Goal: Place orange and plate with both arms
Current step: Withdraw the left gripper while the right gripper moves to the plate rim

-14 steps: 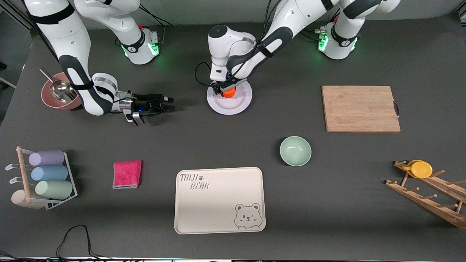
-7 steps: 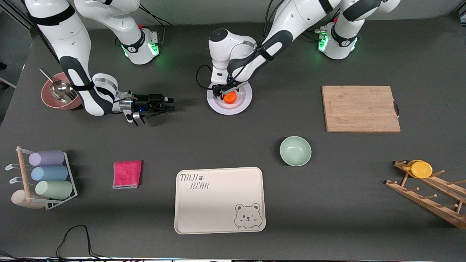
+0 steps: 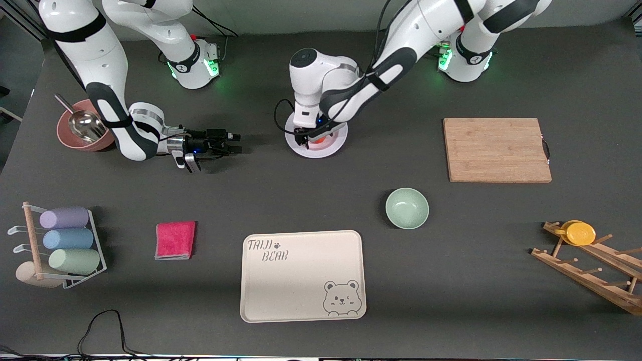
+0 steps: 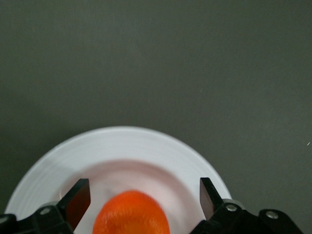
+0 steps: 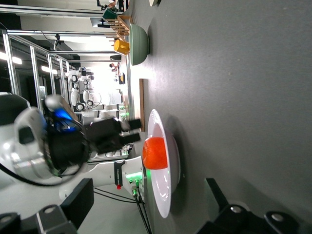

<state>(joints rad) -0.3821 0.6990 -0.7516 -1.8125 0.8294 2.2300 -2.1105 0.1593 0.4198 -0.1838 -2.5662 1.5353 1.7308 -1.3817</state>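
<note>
The orange [image 4: 130, 213] sits in the plate [image 4: 122, 141], loose below the left tool's [image 4: 141, 197] spread fingers. A sideways lift could nudge it rolling off. The right tool [image 3: 231, 143], spread, waits low beside the plate; gripping its rim could tip it.

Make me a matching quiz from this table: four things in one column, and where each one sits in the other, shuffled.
1. orange
2. scoop
3. yellow mug
4. left claw

A. in the pink bowl
B. on the wooden rack
C. open, above the orange
D. on the plate

Pairs: 1-D, 2-A, 3-B, 4-C
</note>
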